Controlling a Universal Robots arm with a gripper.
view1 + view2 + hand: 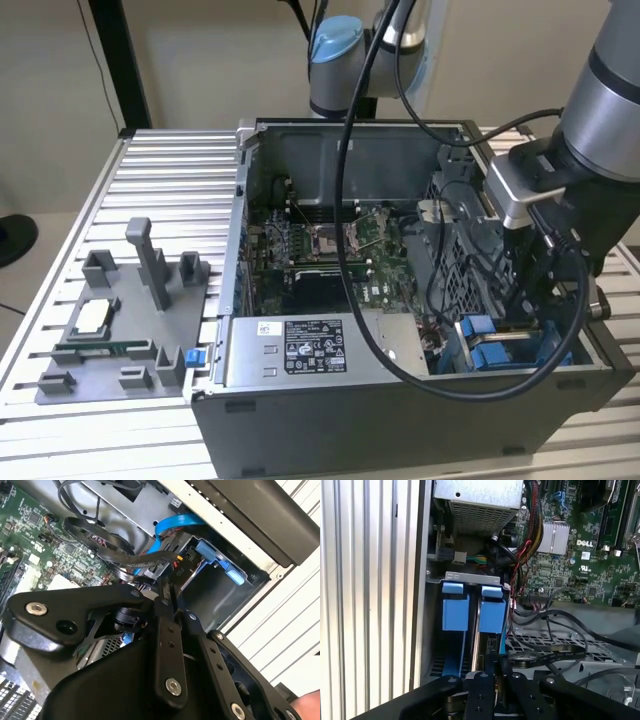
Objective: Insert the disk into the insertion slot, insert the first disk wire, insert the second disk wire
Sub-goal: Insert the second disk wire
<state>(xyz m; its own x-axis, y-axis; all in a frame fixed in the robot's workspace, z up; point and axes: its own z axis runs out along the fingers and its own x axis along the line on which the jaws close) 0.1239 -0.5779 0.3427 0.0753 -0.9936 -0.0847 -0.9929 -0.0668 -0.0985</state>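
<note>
The disk sits in its blue carrier frame (492, 615) (505, 355) inside the insertion slot, a bay of the grey metal drive cage (470, 576) (455, 275). A second blue carrier (455, 610) stands beside it. My gripper (487, 672) (168, 594) (528, 300) reaches down into the cage right at the disk's edge. Its fingers are shut on the end of a flat black disk wire (140, 560) (547, 655), which loops away over the perforated wall. The silver body of the disk is mostly hidden.
The silver power-supply box (310, 350) (480, 500) lies close to the cage. The motherboard (330, 250) (580, 555) and loose cable bundles fill the case, with a blue flat cable (175, 525) nearby. A grey fixture tray (120, 320) rests on the ribbed table (170, 170).
</note>
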